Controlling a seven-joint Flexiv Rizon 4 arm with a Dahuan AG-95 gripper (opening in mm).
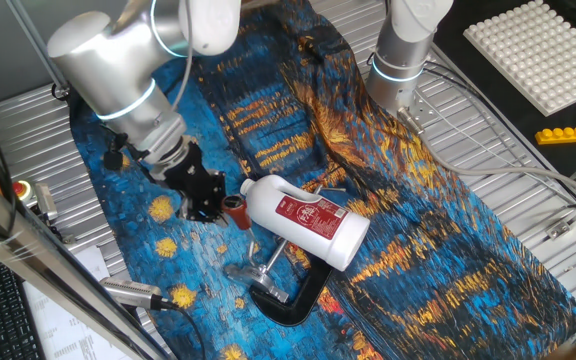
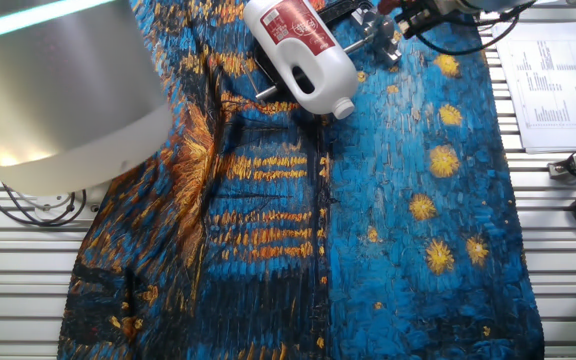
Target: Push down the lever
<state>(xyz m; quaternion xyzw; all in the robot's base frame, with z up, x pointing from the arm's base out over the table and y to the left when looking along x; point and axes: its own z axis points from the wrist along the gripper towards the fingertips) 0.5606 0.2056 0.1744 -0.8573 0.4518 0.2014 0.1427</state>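
The lever is a thin silver rod (image 1: 251, 243) with a short dark-red end piece (image 1: 234, 209), joined to a black C-shaped clamp (image 1: 290, 300) lying on the blue and orange cloth. My black gripper (image 1: 206, 210) is just left of the dark-red end piece, right beside it, with its fingers close together and nothing between them. In the other fixed view the gripper (image 2: 409, 16) is at the top edge, next to silver clamp parts (image 2: 373, 36). Most of the lever is hidden there.
A white bottle with a red label (image 1: 308, 220) lies across the clamp, right of my gripper; it also shows in the other fixed view (image 2: 303, 45). A second arm's base (image 1: 403, 60) stands at the back. A white peg tray (image 1: 543, 50) and toy bricks (image 1: 563, 133) sit at the far right.
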